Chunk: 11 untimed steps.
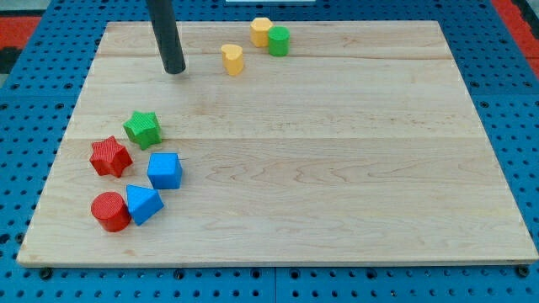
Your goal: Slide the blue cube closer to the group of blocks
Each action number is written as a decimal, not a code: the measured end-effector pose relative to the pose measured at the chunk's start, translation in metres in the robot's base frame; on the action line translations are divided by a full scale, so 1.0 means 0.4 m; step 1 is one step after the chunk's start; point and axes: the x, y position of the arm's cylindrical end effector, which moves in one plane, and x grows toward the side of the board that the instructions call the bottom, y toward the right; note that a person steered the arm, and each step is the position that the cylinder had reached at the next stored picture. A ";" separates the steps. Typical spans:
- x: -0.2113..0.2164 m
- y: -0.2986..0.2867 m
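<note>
Rod end, my tip (175, 71), rests on the wooden board (337, 168) near the view's top left; it has no jaws to open or close. Well below it, the blue cube (165, 170) sits among the left-hand group: green star (142, 128) above, red star (110, 156) to its left, blue wedge-like block (143, 204) and red cylinder (109, 211) below. Up top I see a yellow heart (232, 59), yellow hexagon (260, 31) and green cylinder (279, 40).

star (142, 128) above cube (165, 170) | cylinder (109, 211) left of wedge (143, 204)
</note>
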 end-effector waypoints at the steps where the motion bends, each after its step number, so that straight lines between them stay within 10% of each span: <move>1: -0.017 0.172; 2: -0.126 0.240; 6: 0.705 0.181; 9: 0.516 -0.065; 11: 0.321 0.140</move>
